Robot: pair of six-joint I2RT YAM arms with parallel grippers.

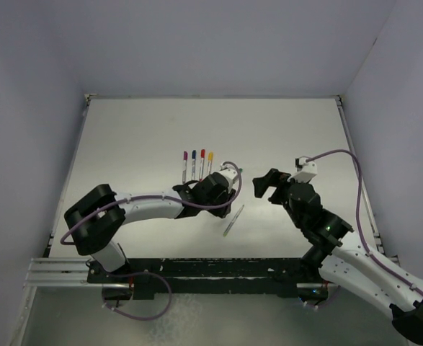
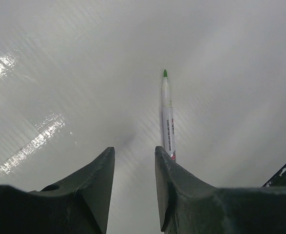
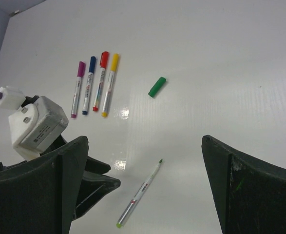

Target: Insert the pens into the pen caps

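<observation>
Left tool (image 2: pixel 133 180) is held slightly parted and empty, low over the glossy white counter (image 2: pixel 60 73). The uncapped green pen (image 2: pixel 168 122) lies toward 1 o'clock, its rear end just beside one fingertip. Right tool (image 3: pixel 145 146) is spread wide with nothing held. The green cap (image 3: pixel 157 87) is seen at 12 o'clock beyond it, well apart from the pen. Four capped pens (image 3: pixel 100 83) are laid in a row at 10 o'clock. The slim, round, smooth plastic barrel could be rolled or skidded aside on the slick counter if struck off-centre by one hard finger. The stubby cylindrical cap could likewise be squeezed out.
</observation>
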